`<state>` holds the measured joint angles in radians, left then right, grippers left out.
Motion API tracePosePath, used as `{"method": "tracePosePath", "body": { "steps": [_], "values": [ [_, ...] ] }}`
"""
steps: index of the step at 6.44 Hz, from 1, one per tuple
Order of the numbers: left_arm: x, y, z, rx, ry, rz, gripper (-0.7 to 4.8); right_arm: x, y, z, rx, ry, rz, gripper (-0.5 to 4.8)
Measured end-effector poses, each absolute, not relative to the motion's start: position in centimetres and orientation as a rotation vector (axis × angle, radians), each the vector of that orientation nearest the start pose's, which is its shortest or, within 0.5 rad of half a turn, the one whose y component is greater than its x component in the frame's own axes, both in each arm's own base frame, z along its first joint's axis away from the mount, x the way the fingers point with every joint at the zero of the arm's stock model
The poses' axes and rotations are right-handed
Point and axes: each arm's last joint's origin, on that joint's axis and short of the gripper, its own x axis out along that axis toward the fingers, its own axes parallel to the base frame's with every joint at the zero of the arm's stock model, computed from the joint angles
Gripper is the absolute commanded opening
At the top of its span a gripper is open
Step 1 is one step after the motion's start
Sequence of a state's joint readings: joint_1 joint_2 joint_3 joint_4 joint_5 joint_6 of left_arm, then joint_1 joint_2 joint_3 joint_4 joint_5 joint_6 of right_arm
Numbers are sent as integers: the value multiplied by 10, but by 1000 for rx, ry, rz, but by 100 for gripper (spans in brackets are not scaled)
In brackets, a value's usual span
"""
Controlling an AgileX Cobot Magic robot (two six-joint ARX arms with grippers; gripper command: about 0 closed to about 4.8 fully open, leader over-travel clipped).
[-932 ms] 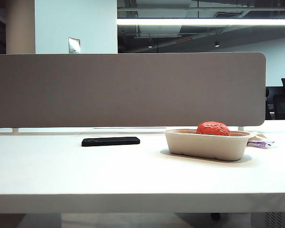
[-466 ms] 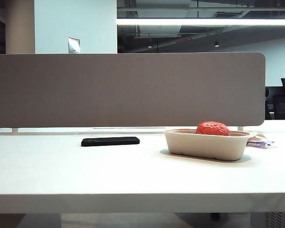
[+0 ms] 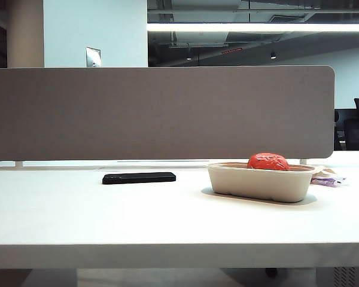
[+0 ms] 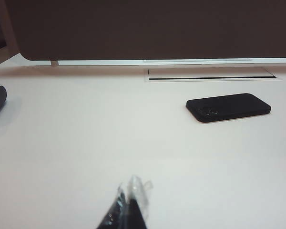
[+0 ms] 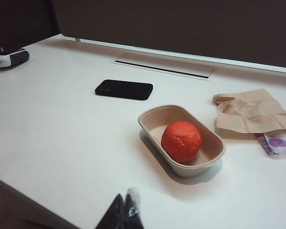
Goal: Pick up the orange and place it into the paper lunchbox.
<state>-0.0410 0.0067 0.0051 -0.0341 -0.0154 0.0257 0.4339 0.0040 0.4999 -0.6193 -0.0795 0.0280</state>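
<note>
Orange [image 5: 181, 141], a crinkled glossy red-orange ball, sits inside the shallow beige moulded-pulp paper lunchbox [image 5: 151, 119], toward one end. We see the flat black phone [image 5: 124, 89] lying on the white table [image 5: 62, 124], apart from the lunchbox. Crumpled brown paper bag [image 5: 250, 114] lies beyond it. Left gripper [image 4: 127, 210] hangs over bare table with its fingers pressed together, empty. Right gripper [image 5: 124, 210] looks clenched too, holding nothing, short of the lunchbox.
</note>
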Motion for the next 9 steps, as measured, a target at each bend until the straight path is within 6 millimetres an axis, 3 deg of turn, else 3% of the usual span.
{"method": "tracePosePath", "body": {
  "steps": [6, 7, 9],
  "values": [
    [98, -3, 161, 27, 35, -22, -1, 34, 18, 262, 5, 130, 495, -5],
    [98, -3, 161, 27, 35, -23, -1, 74, 14, 217, 14, 59, 71, -5],
    [98, -3, 161, 27, 35, -22, -1, 85, 9, 199, 22, 30, 4, -5]
  ]
}}
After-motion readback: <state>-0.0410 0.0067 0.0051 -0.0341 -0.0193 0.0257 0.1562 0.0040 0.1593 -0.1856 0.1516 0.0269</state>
